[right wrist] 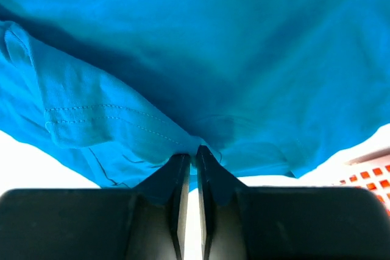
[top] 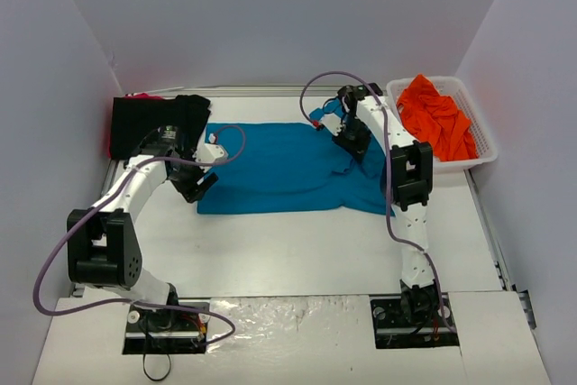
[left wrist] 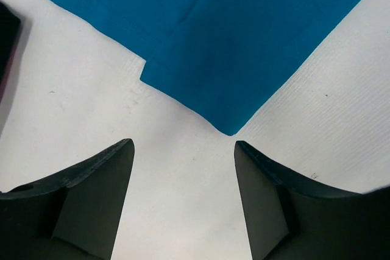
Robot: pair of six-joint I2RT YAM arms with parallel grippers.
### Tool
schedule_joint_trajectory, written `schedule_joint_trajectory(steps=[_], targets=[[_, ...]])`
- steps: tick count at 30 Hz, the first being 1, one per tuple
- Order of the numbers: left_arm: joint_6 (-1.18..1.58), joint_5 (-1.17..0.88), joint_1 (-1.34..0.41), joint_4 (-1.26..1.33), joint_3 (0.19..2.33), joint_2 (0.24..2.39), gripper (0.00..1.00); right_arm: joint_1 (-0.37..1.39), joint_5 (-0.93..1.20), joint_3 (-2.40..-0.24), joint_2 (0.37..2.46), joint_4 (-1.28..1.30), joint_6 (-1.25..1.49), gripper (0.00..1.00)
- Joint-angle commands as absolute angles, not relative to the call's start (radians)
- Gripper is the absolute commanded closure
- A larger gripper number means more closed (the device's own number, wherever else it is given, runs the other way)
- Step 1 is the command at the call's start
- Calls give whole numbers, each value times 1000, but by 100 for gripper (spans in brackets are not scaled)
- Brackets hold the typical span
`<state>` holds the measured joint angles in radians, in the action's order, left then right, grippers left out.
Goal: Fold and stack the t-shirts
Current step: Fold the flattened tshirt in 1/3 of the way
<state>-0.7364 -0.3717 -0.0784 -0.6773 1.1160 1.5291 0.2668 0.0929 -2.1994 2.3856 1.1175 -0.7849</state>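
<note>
The teal-blue t-shirt (top: 288,169) lies spread across the middle of the table. My right gripper (top: 353,146) is shut on a pinch of its cloth near the right end; in the right wrist view the shirt (right wrist: 201,59) bunches at my fingertips (right wrist: 194,151). My left gripper (top: 200,185) is open and empty over bare table, just short of the shirt's near left corner (left wrist: 230,127). A black t-shirt (top: 158,122) lies folded at the far left. An orange t-shirt (top: 436,116) is heaped in the basket.
The white slotted basket (top: 485,146) stands at the far right, touching the wall side. White walls close in the table on three sides. A purple cable loops off each arm.
</note>
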Motion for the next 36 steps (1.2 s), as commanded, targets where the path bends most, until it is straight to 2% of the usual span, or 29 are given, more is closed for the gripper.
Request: schedule_joint_trajectory(steps=[1,2,3,6,10,15,19,22,27,32,36], targets=[[-726,-365,-80,-715,1109,1463,34,259,51,-2223,2422,1146,-785,92],[-723,-364,-80,-715,1101,1453,34,259,48,-2223,2427,1141,-784,88],[-718,-365,-80,-718,1098,1451,34,259,43,-2223,2428,1134,-782,78],[-709,-370,-81,-726,1083,1440,34,258,12,-2212,2436,1106,-778,63],[-698,-368,-86,-727,1065,1421,34,253,-18,-2195,2434,1048,-762,53],[-689,-376,-90,-730,1049,1379,34,227,-32,-2122,2349,976,-727,50],[-681,-357,-120,-713,1019,1327,34,201,-54,-1986,2173,785,-684,44],[-670,-347,-141,-684,979,1293,34,192,-72,-1878,2059,672,-638,44],[-660,-301,-224,-641,924,1272,34,189,-55,-1734,1948,670,-614,46],[-712,-229,-247,-595,864,1287,35,178,-61,-1514,1766,684,-633,39],[-755,-155,-250,-519,819,1312,33,157,-71,-1410,1692,693,-632,38]])
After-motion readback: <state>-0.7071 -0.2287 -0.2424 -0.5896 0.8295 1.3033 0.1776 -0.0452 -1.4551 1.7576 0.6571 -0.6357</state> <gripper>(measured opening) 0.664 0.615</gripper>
